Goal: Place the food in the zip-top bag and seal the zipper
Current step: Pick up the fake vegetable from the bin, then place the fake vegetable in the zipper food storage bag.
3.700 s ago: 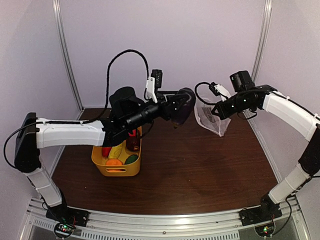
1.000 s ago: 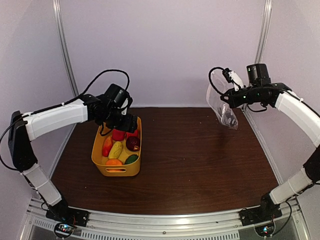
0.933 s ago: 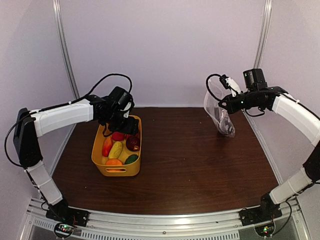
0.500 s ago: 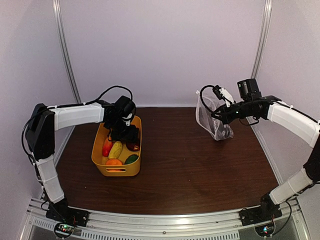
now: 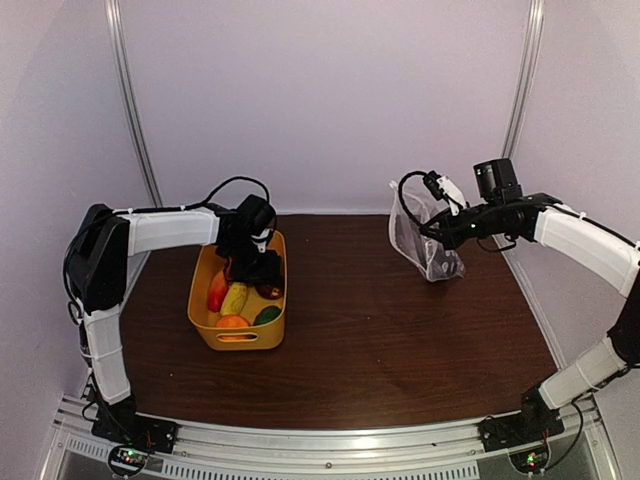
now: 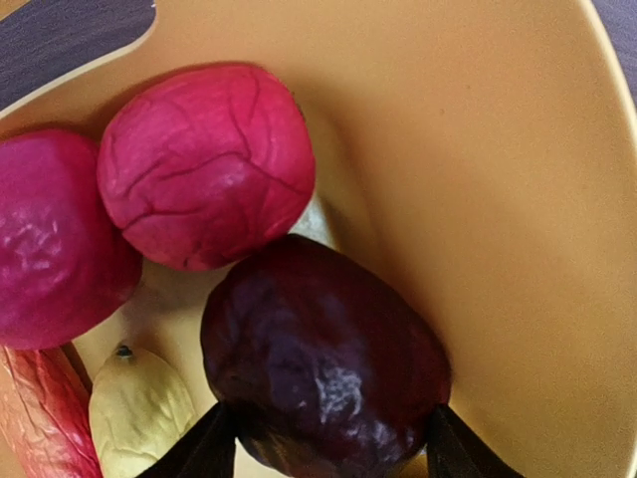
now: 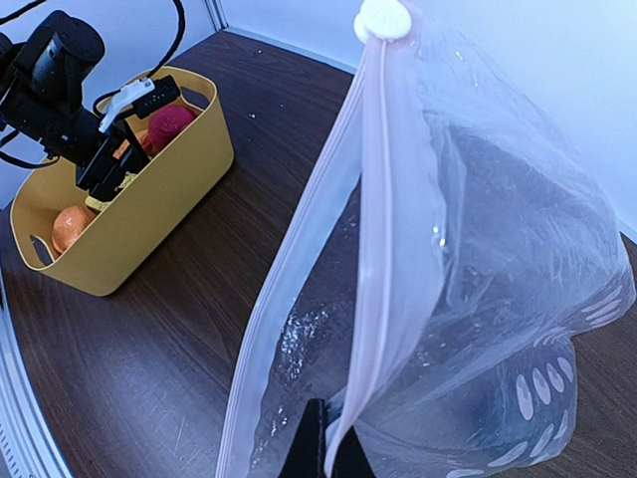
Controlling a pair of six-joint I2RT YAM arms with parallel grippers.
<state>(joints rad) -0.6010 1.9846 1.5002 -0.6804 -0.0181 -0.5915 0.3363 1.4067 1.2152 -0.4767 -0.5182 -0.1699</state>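
Observation:
The food lies in a yellow basket: red, yellow, orange and green pieces. My left gripper reaches down into the basket. In the left wrist view its fingers press both sides of a dark purple fruit, beside two red fruits. My right gripper is shut on the mouth edge of the zip-top bag. The bag hangs at the back right with something dark inside. Its zipper stands apart, and a white slider sits at its far end.
The basket's inner wall is close on the right of the purple fruit. A yellow piece lies to its left. Dark wood table stretches between basket and bag. Purple walls and metal posts enclose the back and sides.
My left gripper came back from the bag without the earlier dark piece, dropped into the basket and closed round the purple fruit. My right arm lowered the bag and brought it left.

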